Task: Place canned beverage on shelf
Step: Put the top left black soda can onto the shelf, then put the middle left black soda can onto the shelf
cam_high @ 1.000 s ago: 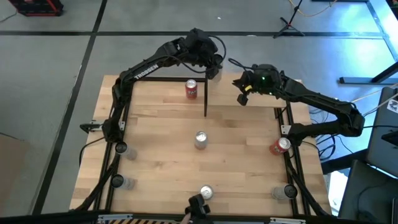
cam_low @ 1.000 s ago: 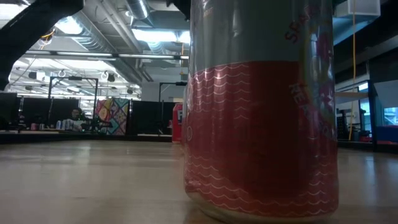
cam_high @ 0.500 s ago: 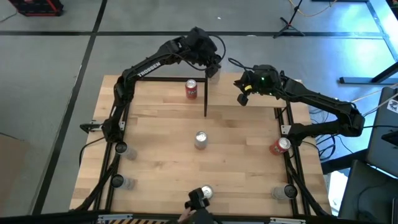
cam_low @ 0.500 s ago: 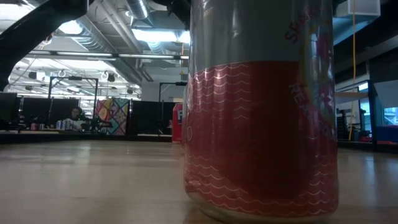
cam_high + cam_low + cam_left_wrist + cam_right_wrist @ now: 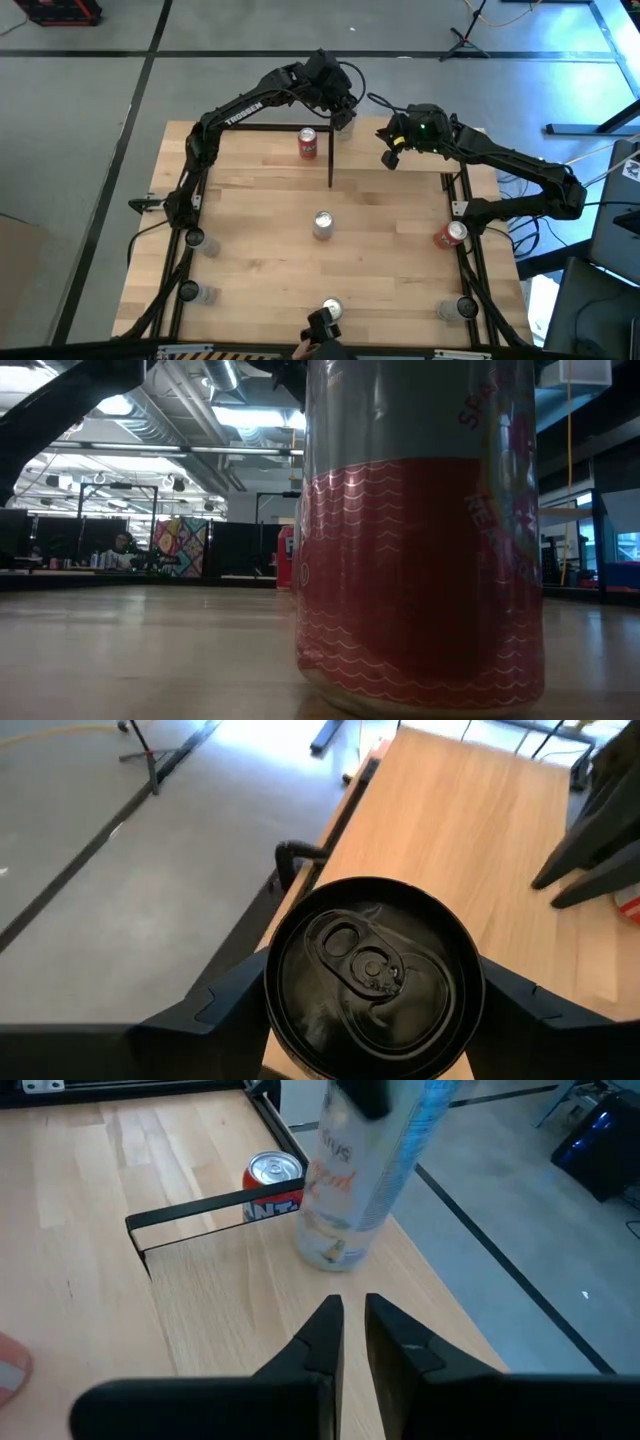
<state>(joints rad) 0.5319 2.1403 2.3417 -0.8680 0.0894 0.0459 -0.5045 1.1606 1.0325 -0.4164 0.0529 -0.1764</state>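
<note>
My left gripper [image 5: 342, 115] is at the table's far edge, shut on a tall pale can with a dark top [image 5: 372, 970]; the can also shows in the right wrist view [image 5: 355, 1170]. It is over the shelf [image 5: 260, 150], a light-wood board with a thin black frame [image 5: 200, 1210]. A red can [image 5: 308, 143] stands on the tabletop just left of the shelf. My right gripper [image 5: 390, 155] hangs shut and empty to the right of the held can, and it also shows in the right wrist view [image 5: 352, 1305]. My left gripper pinches the pale can's upper wall just below its rim [image 5: 275, 990] between its two fingers [image 5: 510, 995], one on each side, coming from above. The can hangs roughly upright below the fingers. Its base [image 5: 330, 1258] is at the shelf's surface; whether it touches, I cannot tell.
A silver-topped can [image 5: 322, 224] stands mid-table. Another [image 5: 330, 310] stands at the near edge and fills the low view [image 5: 420, 540]. A red can [image 5: 450, 235] is by the right rail. A dark object [image 5: 320, 330] shows at the near edge.
My left arm has come down a little with the can still in its hold. The dark object at the near edge has shifted about.
</note>
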